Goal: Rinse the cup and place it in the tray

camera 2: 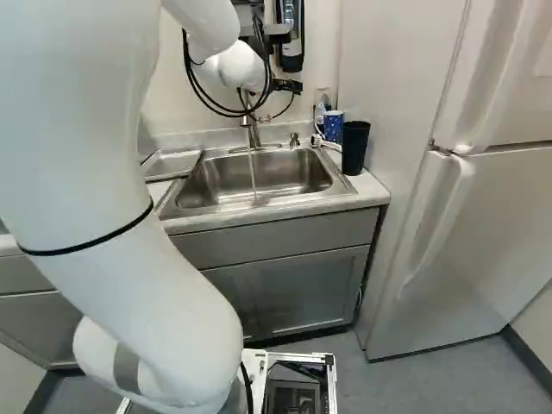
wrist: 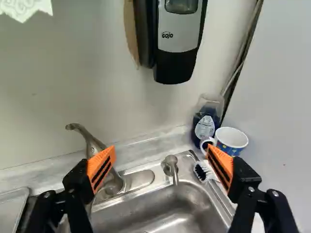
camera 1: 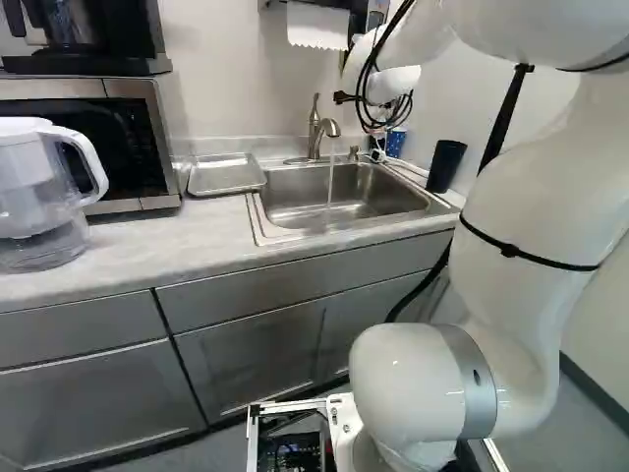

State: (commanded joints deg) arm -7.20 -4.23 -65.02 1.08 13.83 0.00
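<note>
1. The arm (camera 1: 526,216) arches up and forward, wrist high near the wall behind the sink (camera 2: 224,177); the gripper (camera 2: 287,86) faces that wall.
2. In the wrist view, the gripper's (wrist: 162,153) fingers stand wide apart.
3. Right of the sink are the black cup (camera 2: 355,147) and blue mug (wrist: 231,140); which is the task's, I can't tell. The tray (camera 1: 226,175) lies left.
4. Only the base views show the black cup and running water (camera 1: 329,187).
5. Only the left base view shows the pitcher (camera 1: 29,187); only the right, the fridge (camera 2: 483,233).

Arm (camera 1: 521,216) raised and bent, wrist (camera 2: 235,67) extended ahead; claw (wrist: 162,154) open wide, orange pads (wrist: 102,167) apart.
</note>
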